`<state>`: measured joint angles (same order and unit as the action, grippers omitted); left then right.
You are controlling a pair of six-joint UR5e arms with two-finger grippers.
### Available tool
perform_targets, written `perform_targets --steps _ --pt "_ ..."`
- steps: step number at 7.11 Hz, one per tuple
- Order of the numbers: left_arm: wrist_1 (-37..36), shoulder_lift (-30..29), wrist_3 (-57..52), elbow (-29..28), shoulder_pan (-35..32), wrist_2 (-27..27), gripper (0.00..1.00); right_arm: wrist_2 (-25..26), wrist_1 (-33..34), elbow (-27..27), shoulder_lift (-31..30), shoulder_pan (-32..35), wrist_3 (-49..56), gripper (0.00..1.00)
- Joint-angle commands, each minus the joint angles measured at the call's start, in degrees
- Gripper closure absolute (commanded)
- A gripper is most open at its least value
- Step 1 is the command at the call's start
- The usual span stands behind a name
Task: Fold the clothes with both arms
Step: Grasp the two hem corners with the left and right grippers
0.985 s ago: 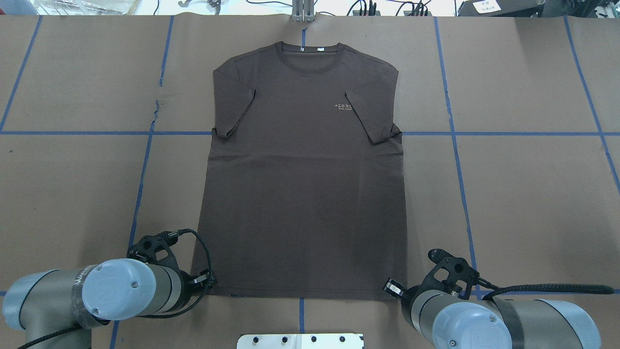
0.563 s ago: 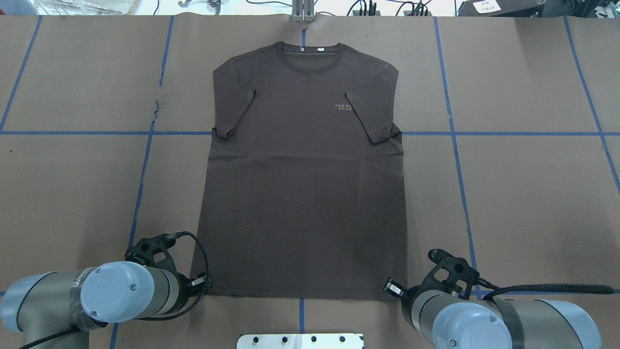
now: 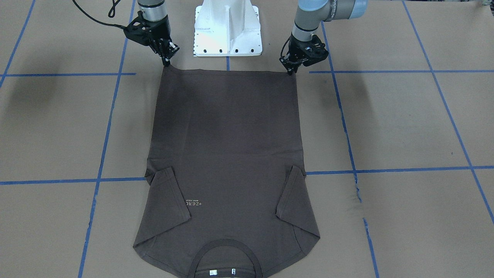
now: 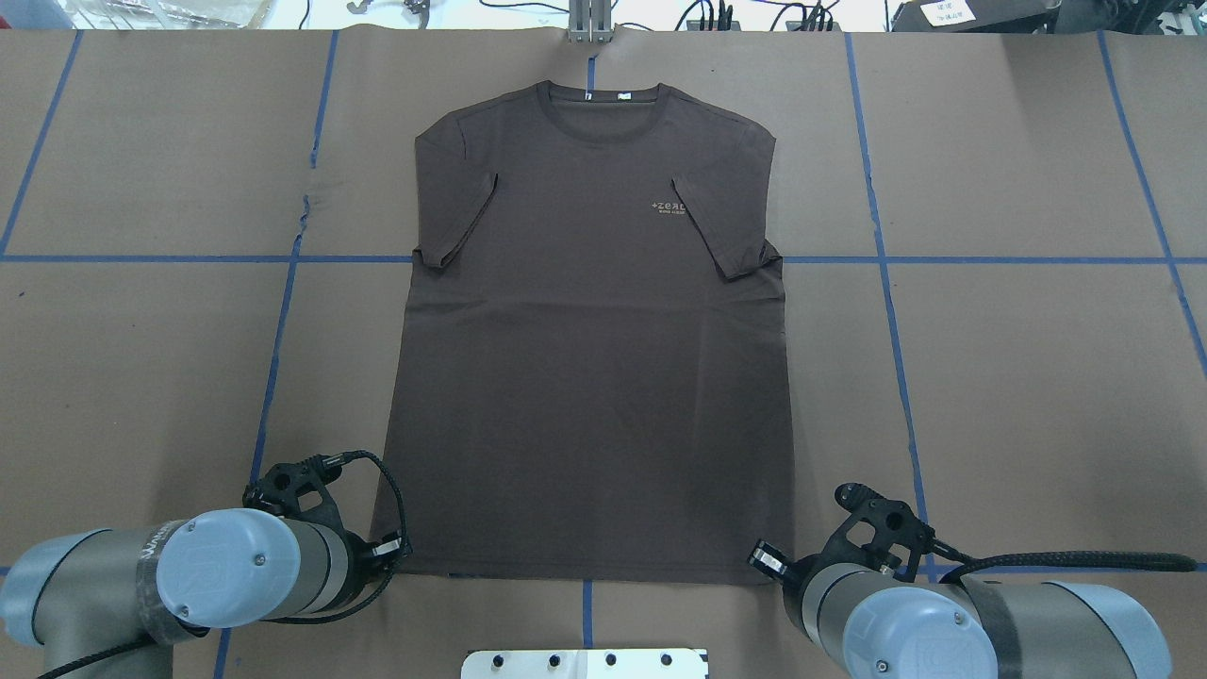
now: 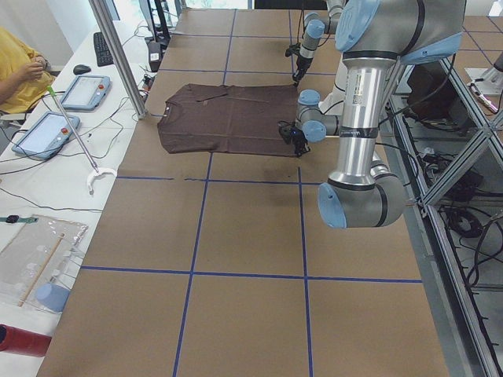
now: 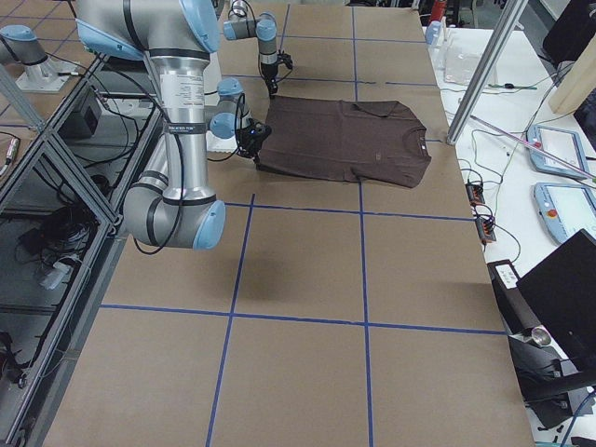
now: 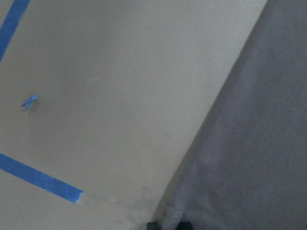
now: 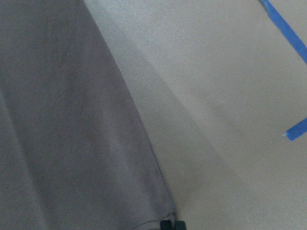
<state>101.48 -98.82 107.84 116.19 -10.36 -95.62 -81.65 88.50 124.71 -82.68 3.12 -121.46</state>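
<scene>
T-shirt (image 4: 594, 377) is lying flat; left end effector (image 3: 290, 70) is settling onto one hem corner, right end effector (image 3: 167, 62) staying at the other, both seemingly pinching cloth, readying the fold.

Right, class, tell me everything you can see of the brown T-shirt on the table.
The T-shirt is dark brown, soft-looking knit, lying flat and front up on the paper-covered table, both short sleeves folded inward. Ribbed collar with white tags points away from the robot; pale chest lettering. The left gripper and right gripper meet its hem corners; grip unclear.
</scene>
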Motion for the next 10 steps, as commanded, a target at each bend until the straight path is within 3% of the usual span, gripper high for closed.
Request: perform_targets --steps 1,4,6,8,9,10 --pt "0.0 0.0 -0.1 1.9 0.0 -0.4 1.0 0.0 0.0 -0.1 0.0 0.0 0.0 1.0" --pt "-0.7 -0.1 1.1 6.2 0.2 -0.5 1.0 -0.2 0.0 0.4 -0.8 -0.1 0.0 1.0" --pt "-11.0 -0.5 6.1 15.4 5.9 -0.4 1.0 -0.4 0.0 8.6 -8.0 -3.7 -0.1 1.0" --pt "-11.2 -1.0 8.3 17.1 7.2 -0.4 1.0 -0.5 0.0 13.5 -8.9 -4.2 -0.1 1.0" --pt "-11.2 -1.8 8.8 16.0 6.8 -0.4 1.0 -0.6 -0.1 13.5 -8.1 -1.0 0.4 1.0" --pt "-11.1 -3.8 7.7 14.2 1.4 -0.2 1.0 -3.1 0.0 12.3 -6.5 2.8 2.4 1.0"
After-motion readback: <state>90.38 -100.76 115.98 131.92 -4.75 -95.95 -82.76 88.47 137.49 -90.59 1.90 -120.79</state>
